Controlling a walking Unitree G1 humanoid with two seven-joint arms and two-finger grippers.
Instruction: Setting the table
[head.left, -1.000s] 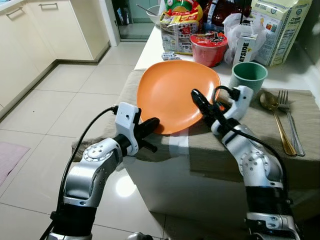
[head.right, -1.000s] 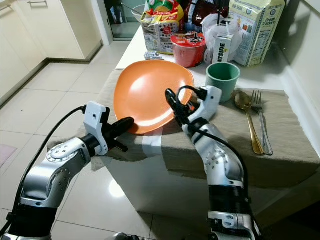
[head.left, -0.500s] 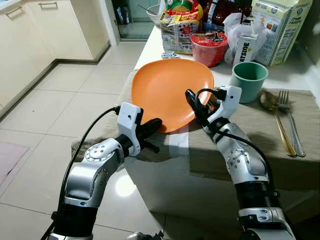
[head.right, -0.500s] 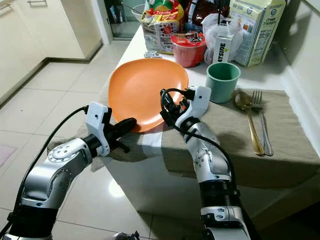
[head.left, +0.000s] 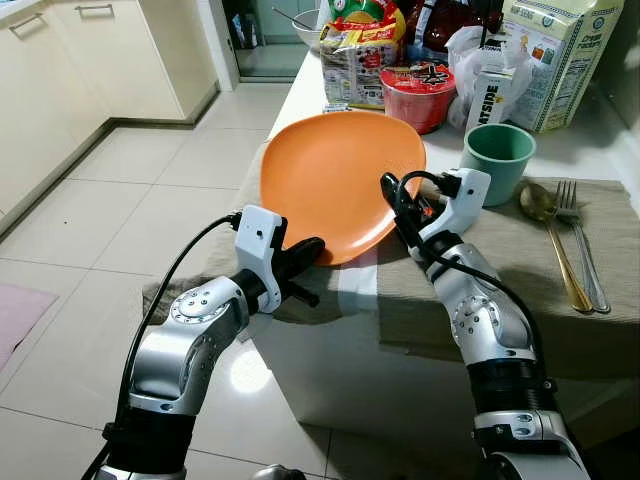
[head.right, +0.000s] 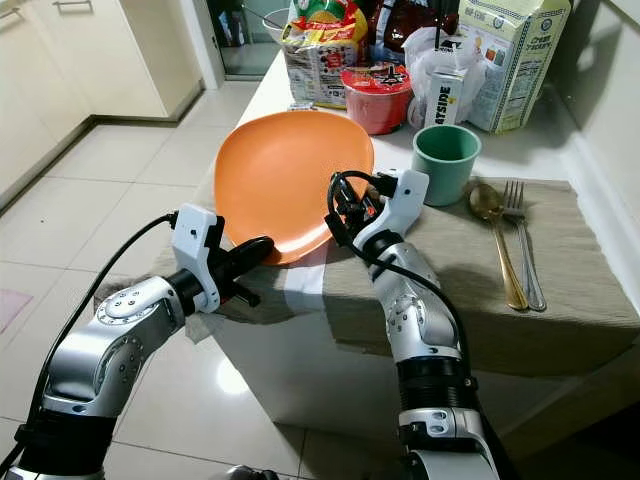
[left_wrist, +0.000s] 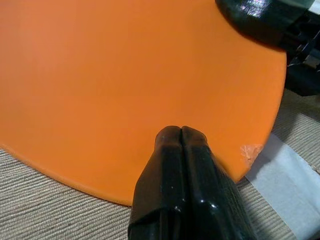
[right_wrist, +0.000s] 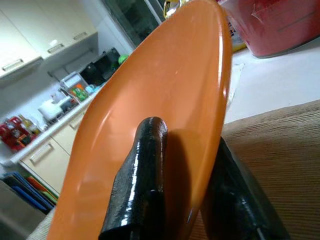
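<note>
An orange plate stands tilted over the left end of the brown cloth, its far edge raised. My right gripper is shut on the plate's right rim; in the right wrist view one finger lies on the upper face and the other sits under the rim. My left gripper is shut with nothing in it, its tips pressed against the plate's near edge. A green cup, a gold spoon and a fork rest on the cloth to the right.
Behind the cloth the white counter holds a red noodle cup, a snack bag, a small carton and a large pack of crackers. Tiled floor and cream cabinets lie to the left.
The right gripper has carried the plate to the left and tipped its far edge up. The left gripper has stayed at the plate's near edge.
</note>
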